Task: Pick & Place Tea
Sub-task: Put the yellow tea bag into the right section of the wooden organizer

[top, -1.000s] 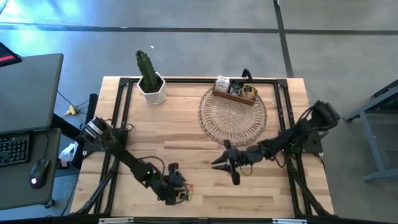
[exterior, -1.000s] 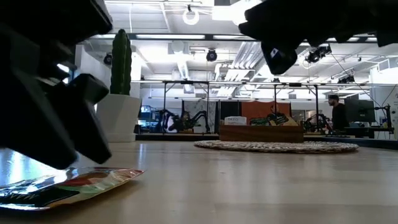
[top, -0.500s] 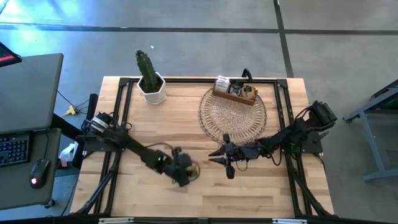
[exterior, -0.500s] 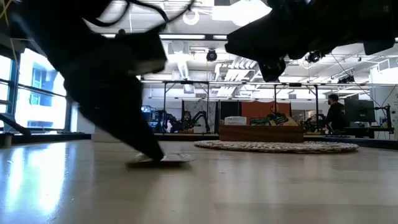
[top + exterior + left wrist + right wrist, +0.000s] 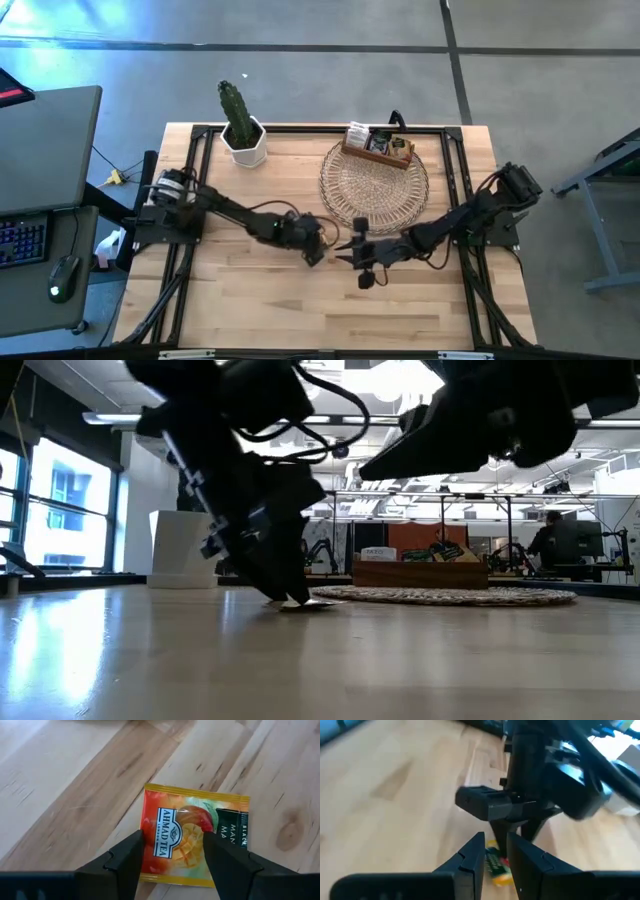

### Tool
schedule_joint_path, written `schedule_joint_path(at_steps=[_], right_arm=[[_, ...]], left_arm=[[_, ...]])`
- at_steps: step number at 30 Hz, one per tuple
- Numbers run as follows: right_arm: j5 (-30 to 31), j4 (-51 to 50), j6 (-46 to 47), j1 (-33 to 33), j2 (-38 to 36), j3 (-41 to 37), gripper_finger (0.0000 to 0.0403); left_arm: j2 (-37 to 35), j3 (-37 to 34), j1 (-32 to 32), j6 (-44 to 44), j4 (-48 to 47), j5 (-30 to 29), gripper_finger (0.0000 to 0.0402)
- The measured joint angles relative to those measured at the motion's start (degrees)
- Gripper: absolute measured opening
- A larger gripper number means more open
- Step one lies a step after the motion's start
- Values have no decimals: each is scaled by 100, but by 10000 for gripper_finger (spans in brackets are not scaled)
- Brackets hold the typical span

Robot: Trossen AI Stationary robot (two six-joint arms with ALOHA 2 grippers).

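One tea sachet [image 5: 192, 840], orange and yellow with a mango picture and a dark strip, lies flat on the wood in the middle of the table [image 5: 312, 603]. My left gripper [image 5: 312, 250] stands over it, open. My right gripper [image 5: 342, 250] hovers just to the right of it, pointing left, its fingers a narrow gap apart and holding nothing [image 5: 495, 842]. The right wrist view shows the sachet [image 5: 496, 865] beyond its fingers. More sachets stand in the wooden box [image 5: 378, 146]. My left gripper comes down on the sachet slanting from above and the table's left. One fingertip [image 5: 136, 845] meets the sachet's orange side edge [image 5: 148, 827], the other [image 5: 212, 847] rests on its printed face [image 5: 197, 827]. The sachet lies flat on the table.
A round wicker mat [image 5: 375, 183] lies just beyond both grippers, with the wooden box on its far edge [image 5: 420, 573]. A cactus in a white pot [image 5: 242, 135] stands at the far left. Bare wood stretches across the near half of the table.
My left gripper has swept from the table's near-left part toward the middle and far side, and the sachet has slid along the table with it toward the mat. My right gripper has drifted slightly left, toward the left gripper.
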Motion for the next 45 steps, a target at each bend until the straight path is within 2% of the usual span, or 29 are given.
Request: schedule_joint_path(at_steps=[4, 9, 13, 15, 18, 22, 27, 34, 41, 45], right_arm=[[47, -561, -423, -117, 0, 209, 82], [-398, -642, -430, -370, 53, 224, 116], [-454, -145, -561, -407, 461, 222, 143], [-493, 125, -750, -407, 753, 235, 151], [-486, 371, -973, -407, 1168, 356, 153], [-516, 383, -1194, -407, 1655, 718, 150], [-439, 24, -1525, -432, 2172, 1285, 150], [-385, -1068, -1615, -611, 2302, 1764, 150], [-471, -1357, -1633, -929, 2306, 1826, 145], [-73, -1617, -1576, -1003, 2294, 1836, 144]], left_arm=[[22, 434, 44, 168, -511, 242, 202], [-204, 1027, -20, 175, -1742, 242, 202], [-432, 1109, -89, 188, -2305, -294, 202], [-557, 1130, -112, 159, -2237, -538, 202], [-874, 1134, -202, -87, -2629, -843, 202], [-885, 979, -294, -620, -3136, -1235, 202], [-792, 485, -282, -902, -2512, -1136, 202], [-739, -239, -282, -905, -1346, -691, 202], [-686, -421, -283, -711, -616, -351, 202], [-662, -419, -369, -712, -542, -332, 202]])
